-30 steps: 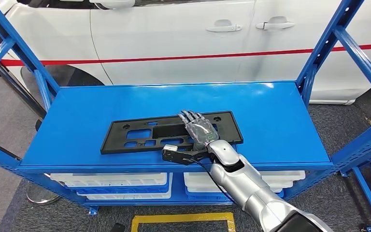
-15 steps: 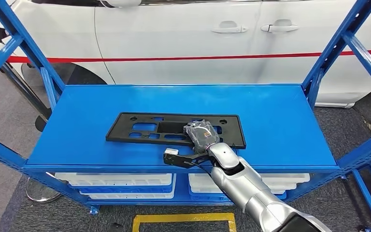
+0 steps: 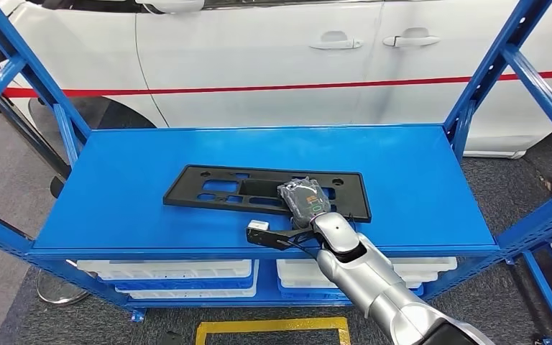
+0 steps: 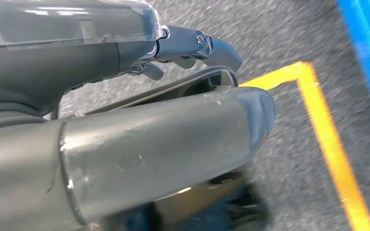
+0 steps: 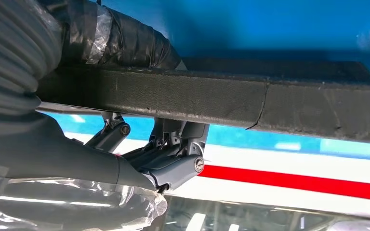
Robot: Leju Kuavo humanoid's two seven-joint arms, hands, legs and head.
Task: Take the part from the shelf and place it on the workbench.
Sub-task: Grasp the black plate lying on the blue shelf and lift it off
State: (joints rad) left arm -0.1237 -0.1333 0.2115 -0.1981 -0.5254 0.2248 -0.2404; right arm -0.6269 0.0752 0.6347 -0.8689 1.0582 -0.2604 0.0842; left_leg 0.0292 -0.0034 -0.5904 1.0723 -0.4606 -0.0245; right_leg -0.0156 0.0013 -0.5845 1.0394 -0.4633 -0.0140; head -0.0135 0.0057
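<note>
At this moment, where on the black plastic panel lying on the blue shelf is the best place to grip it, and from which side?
Probably the near long edge of the black plastic panel, approached from the robot's side. It lies flat on the blue shelf, so only a rim can be clamped between thumb and fingers. The right hand already grips that edge near the panel's right end, fingers curled over the top.

The part (image 3: 266, 192) is looking like matt black plastic with a grainy edge. The shelf (image 3: 402, 180) is showing smooth, glossy blue-painted metal. Clear plastic wrap is covering the right robot hand (image 3: 303, 201).
</note>
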